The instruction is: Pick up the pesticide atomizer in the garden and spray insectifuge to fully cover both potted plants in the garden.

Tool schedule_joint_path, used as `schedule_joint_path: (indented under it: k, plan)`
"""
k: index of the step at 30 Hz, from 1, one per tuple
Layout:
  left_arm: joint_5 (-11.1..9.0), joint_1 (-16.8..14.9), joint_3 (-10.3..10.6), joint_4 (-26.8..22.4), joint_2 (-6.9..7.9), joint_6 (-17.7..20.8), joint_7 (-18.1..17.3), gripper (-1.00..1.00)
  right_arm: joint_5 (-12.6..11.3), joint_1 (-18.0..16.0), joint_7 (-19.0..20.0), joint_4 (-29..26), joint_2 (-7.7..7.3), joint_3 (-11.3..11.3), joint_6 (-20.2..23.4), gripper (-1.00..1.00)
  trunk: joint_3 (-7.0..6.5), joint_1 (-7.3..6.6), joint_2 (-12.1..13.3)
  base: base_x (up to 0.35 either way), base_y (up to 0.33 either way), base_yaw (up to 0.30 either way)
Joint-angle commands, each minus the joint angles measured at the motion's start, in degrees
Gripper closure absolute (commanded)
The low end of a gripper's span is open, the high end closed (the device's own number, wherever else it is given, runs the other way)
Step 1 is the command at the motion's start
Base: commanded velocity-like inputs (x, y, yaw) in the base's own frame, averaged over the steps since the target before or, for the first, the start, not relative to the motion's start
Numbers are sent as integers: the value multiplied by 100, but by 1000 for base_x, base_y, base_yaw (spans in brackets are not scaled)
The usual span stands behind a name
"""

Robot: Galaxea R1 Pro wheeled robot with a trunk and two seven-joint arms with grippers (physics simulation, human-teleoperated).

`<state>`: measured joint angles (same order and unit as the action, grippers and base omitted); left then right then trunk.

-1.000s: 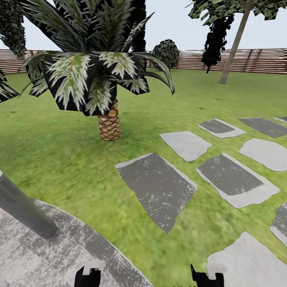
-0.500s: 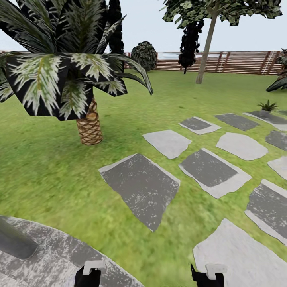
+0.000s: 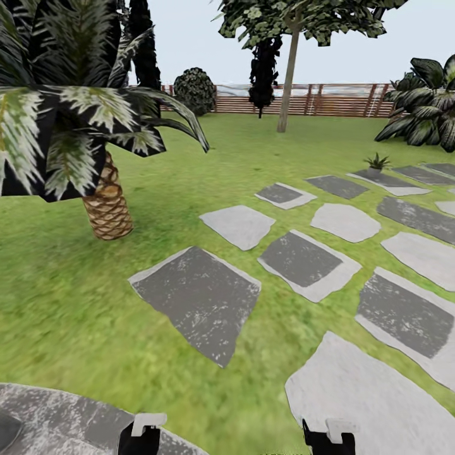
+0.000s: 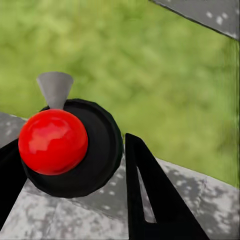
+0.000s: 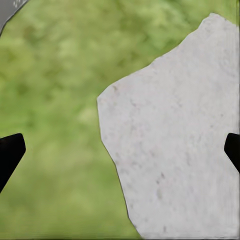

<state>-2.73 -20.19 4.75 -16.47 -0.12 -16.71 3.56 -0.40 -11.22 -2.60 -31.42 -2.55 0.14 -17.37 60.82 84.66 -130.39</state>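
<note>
One potted plant (image 3: pixel 377 162), a small rosette of pointed green leaves in a tiny grey pot, stands far off at the right by the stepping stones (image 3: pixel 196 297). The second potted plant is out of view. Both my wrists hang low at the head view's bottom edge, over the garden's lawn (image 3: pixel 63 297) and paving. My left gripper (image 4: pixel 75 200) is open above the patio, with the pesticide atomizer's red-domed black cap (image 4: pixel 52 142) between its fingers. My right gripper (image 5: pixel 120 155) is open wide over grass and a pale stone (image 5: pixel 175 140).
A palm with a scaly trunk (image 3: pixel 107 208) rises close at the left, its fronds overhanging. The round grey patio (image 3: pixel 63 417) curves along the bottom left. A slim tree (image 3: pixel 287 82), a large broad-leaved bush (image 3: pixel 423 101) and the brown slatted fence (image 3: pixel 328 100) stand further back.
The whole head view has swung to the right: palm and patio slid left, the grey post left the picture, and the potted plant and the large bush came into view.
</note>
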Motion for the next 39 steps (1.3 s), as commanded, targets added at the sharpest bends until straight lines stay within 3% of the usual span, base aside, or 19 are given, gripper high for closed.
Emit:
schedule_joint_path:
  k: [1,12,39]
  plan:
    - [-26,-3,51,4,5,-19,40,100,-4,-3,-13,4,0,3,-16,-100,2,-1,-2,0,0,-300]
    - [-22,-3,51,6,8,-19,40,100,-4,-3,-13,4,0,10,-18,-100,-26,-1,-2,49,0,-300]
    - [-17,-3,44,13,12,-17,40,100,-8,-3,8,13,-18,12,-13,-100,-152,-1,-2,332,-62,-274]
